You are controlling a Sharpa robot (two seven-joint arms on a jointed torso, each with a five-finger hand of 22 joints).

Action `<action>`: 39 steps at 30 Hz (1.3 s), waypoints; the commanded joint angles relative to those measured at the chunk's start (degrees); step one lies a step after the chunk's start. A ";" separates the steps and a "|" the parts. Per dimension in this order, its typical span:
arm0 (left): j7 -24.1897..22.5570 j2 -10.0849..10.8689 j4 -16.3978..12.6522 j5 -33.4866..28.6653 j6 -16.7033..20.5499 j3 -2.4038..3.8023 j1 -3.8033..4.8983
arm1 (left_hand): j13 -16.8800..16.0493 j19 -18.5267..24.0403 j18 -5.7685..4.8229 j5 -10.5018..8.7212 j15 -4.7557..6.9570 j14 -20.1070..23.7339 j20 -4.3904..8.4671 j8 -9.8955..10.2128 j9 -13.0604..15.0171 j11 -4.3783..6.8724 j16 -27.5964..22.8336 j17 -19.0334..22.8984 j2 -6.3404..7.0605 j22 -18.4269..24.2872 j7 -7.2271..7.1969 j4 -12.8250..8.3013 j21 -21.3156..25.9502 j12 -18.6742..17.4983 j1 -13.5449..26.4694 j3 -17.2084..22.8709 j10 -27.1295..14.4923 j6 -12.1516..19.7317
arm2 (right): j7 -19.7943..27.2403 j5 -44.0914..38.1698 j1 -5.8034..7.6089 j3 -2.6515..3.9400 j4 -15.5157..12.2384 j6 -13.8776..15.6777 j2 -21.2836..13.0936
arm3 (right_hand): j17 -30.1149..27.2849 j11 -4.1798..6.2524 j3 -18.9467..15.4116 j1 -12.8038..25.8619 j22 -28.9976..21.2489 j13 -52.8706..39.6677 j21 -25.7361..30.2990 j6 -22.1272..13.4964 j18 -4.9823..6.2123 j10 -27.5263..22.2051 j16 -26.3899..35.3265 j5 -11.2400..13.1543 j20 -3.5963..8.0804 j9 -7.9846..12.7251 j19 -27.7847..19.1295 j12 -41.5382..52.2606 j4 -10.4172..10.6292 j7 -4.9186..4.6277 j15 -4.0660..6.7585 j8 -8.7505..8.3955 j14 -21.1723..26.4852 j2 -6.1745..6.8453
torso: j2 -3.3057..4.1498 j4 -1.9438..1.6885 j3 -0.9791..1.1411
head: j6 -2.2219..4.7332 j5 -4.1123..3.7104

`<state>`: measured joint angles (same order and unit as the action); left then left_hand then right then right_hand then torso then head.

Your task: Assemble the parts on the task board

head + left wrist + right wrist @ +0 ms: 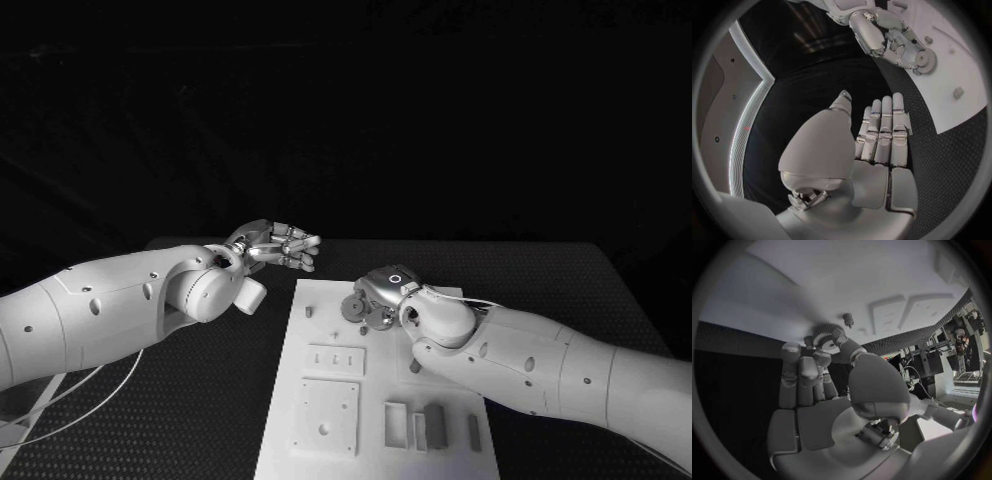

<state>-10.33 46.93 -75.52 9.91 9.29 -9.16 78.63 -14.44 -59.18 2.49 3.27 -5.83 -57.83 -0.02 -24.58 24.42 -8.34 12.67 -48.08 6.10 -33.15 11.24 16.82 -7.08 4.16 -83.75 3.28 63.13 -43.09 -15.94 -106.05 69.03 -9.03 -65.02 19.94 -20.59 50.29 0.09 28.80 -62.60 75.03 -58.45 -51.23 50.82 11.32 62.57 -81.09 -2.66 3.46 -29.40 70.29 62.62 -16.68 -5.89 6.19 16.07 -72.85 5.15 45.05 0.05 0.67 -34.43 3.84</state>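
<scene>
While the right hand (381, 296) bent low over the far end of the task board (329, 400), its fingertips (820, 347) were gathered round a small round gear-like part (825, 333), which looked pinched between thumb and finger right at the plate's surface. I judged it was being set onto, or lifted from, a seat there, since the wrist was tipped down so the part met the board flat. Just beside it a small peg (847, 318) stood upright on the white plate, apart from the fingers.

Meanwhile the left hand (274, 247) hovered off the board's far left corner, over the black table (606, 280). Its fingers (882, 132) lay straight and side by side with nothing in them, probably kept clear so the other arm had room. Nearer the robot, several rectangular blocks (428, 422) and flat panels (326, 415) sat untouched on the board, so most of the assembly seemed yet to be done.
</scene>
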 commanded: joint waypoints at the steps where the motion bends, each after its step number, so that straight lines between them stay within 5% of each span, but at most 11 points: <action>1: -0.35 -0.06 -0.11 0.24 -0.23 0.04 0.07 | -0.06 -0.05 0.93 -0.22 -0.24 -0.01 -0.29 0.28 0.09 -0.10 -0.22 -0.08 -0.30 -0.07 0.01 -0.13 0.22 -0.23 0.08 0.16 -0.24 0.13 | 0.34 0.70 -0.16 -0.10 0.04 0.00 0.06 | 0.00 -0.68 0.16 -0.04 0.56 0.17 0.30 1.42 3.68 -0.86 0.32 -0.08 0.32 0.61 0.12 0.06 0.00 -1.23 -0.52 -1.33 -0.12 1.03 | -0.01 0.00 -0.03 | 0.09 -0.02; 7: -0.31 -0.05 -0.04 0.24 -0.11 0.04 0.07 | -0.06 -0.05 0.93 -0.22 -0.24 -0.01 -0.29 0.29 0.11 -0.10 -0.23 -0.08 -0.30 -0.08 0.01 -0.13 0.23 -0.23 0.08 0.16 -0.24 0.13 | 0.89 2.38 -0.16 -0.10 0.19 -0.03 -0.01 | 0.06 -1.66 -0.05 0.57 0.52 0.41 0.52 -3.30 3.68 -1.23 0.36 -0.10 0.31 1.69 0.26 0.15 0.17 -2.24 -1.48 -3.89 -0.13 2.12 | 0.00 -0.06 -0.01 | 0.03 -0.05; 13: -0.28 -0.06 -0.10 0.24 -0.11 0.04 0.07 | -0.07 -0.06 0.93 -0.22 -0.24 -0.02 -0.29 0.31 0.12 -0.11 -0.25 -0.10 -0.28 -0.08 0.03 -0.12 0.24 -0.24 0.09 0.15 -0.26 0.14 | 2.72 5.79 -0.16 -0.10 0.76 -2.00 -0.14 | 0.10 -1.73 0.35 0.49 0.50 0.49 0.65 -4.08 3.68 -1.41 0.37 -0.11 0.30 1.76 0.27 0.27 0.18 -2.29 -1.57 -4.20 -0.09 1.74 | 0.01 0.00 -0.03 | -0.05 -0.05; 15: -0.27 -0.08 -0.08 0.24 -0.10 0.04 0.07 | -0.07 -0.06 0.93 -0.22 -0.24 -0.02 -0.29 0.32 0.13 -0.11 -0.25 -0.10 -0.28 -0.08 0.04 -0.12 0.24 -0.24 0.10 0.14 -0.26 0.15 | 3.34 7.68 -0.15 -0.10 0.99 -2.93 -0.15 | 0.12 -1.71 0.68 0.50 0.49 0.51 0.71 -4.07 3.68 -1.51 0.39 -0.11 0.26 1.71 0.25 0.31 0.34 -2.27 -1.55 -4.14 -0.04 0.96 | 0.02 0.00 -0.04 | -0.07 -0.05; 17: -0.26 -0.09 -0.07 0.24 -0.10 0.04 0.07 | -0.07 -0.07 0.93 -0.22 -0.24 -0.02 -0.29 0.33 0.13 -0.12 -0.26 -0.11 -0.28 -0.09 0.06 -0.11 0.24 -0.25 0.12 0.14 -0.28 0.16 | 3.99 8.94 -0.15 -0.09 1.21 -5.27 -0.17 | 0.11 -1.64 2.49 0.84 0.37 0.62 0.97 -4.12 3.59 -1.78 0.52 -0.13 0.07 1.68 0.18 0.24 2.06 -2.15 -1.49 -4.12 0.16 -3.20 | 0.02 0.01 -0.03 | -0.10 -0.02; 20: -0.23 -0.10 -0.04 0.24 -0.11 0.04 0.07 | -0.07 -0.09 0.92 -0.21 -0.24 -0.05 -0.31 0.40 0.17 -0.15 -0.28 -0.14 -0.43 -0.10 0.15 -0.06 0.26 -0.27 0.29 0.16 -0.33 0.22 | 4.51 9.69 -0.15 -0.09 1.16 -5.91 -0.32 | 0.19 -1.15 8.50 0.50 0.38 0.82 1.55 -5.30 3.68 -2.76 0.78 -0.22 -0.38 1.87 -0.74 -0.02 5.24 -1.63 -0.99 -4.63 0.98 -5.39 | -0.01 -0.05 -0.01 | -0.16 -0.04; 21: -0.21 -0.06 -0.04 0.24 -0.12 0.04 0.07 | -0.07 -0.09 0.92 -0.21 -0.24 -0.05 -0.31 0.41 0.17 -0.15 -0.29 -0.14 -0.45 -0.10 0.15 -0.06 0.27 -0.27 0.31 0.16 -0.34 0.23 | 4.60 9.79 -0.15 -0.09 1.17 -5.78 -0.34 | 0.40 -1.08 13.12 0.90 0.76 0.80 1.36 -5.43 3.68 -3.06 0.64 -0.06 -0.69 1.78 -0.96 0.24 7.41 -1.61 -0.94 -4.55 1.29 -3.78 | -0.01 -0.06 -0.02 | -0.18 -0.04; 24: -0.20 -0.08 0.00 0.24 -0.12 0.04 0.07 | -0.08 -0.10 0.92 -0.21 -0.24 -0.06 -0.30 0.42 0.18 -0.15 -0.29 -0.14 -0.46 -0.11 0.16 -0.07 0.27 -0.27 0.33 0.17 -0.35 0.24 | 4.70 10.10 -0.15 -0.09 1.22 -5.60 -0.50 | 0.54 -1.09 15.89 0.59 1.02 0.76 0.96 -5.42 3.68 -3.10 0.44 -0.15 -0.53 1.61 -0.72 0.59 7.72 -1.64 -0.98 -4.35 1.22 -4.06 | 0.01 -0.06 -0.03 | -0.26 0.00; 39: -0.11 0.09 -0.02 0.24 -0.03 0.03 0.07 | -0.08 -0.12 0.94 -0.21 -0.23 -0.08 -0.29 0.49 0.22 -0.17 -0.32 -0.18 -0.58 -0.12 0.21 -0.09 0.30 -0.29 0.38 0.21 -0.41 0.30 | 4.88 11.60 -0.13 -0.08 1.14 -4.51 -2.00 | 0.78 -1.90 19.76 1.79 1.12 0.79 0.00 -4.52 3.68 -3.12 0.04 -0.10 -0.22 0.85 -0.36 1.64 7.27 -2.45 -1.71 -3.28 0.98 -3.78 | 0.00 0.01 -0.02 | -0.50 0.11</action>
<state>-10.12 47.00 -75.47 9.93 9.32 -9.16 78.63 -14.46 -59.18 2.90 3.27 -5.82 -57.83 -0.02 -24.35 24.59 -8.34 12.67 -48.17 5.88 -33.19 11.24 16.81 -7.09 4.16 -83.52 3.28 63.13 -43.09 -10.17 -95.36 69.41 -8.72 -64.27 17.83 -22.00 51.00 -1.41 48.26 -61.32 75.03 -57.69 -50.94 45.48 11.56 59.36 -80.88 -2.66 2.78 -28.62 69.81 63.90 -9.42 -7.38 4.90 12.64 -71.95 1.14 45.05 0.02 0.63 -34.89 3.91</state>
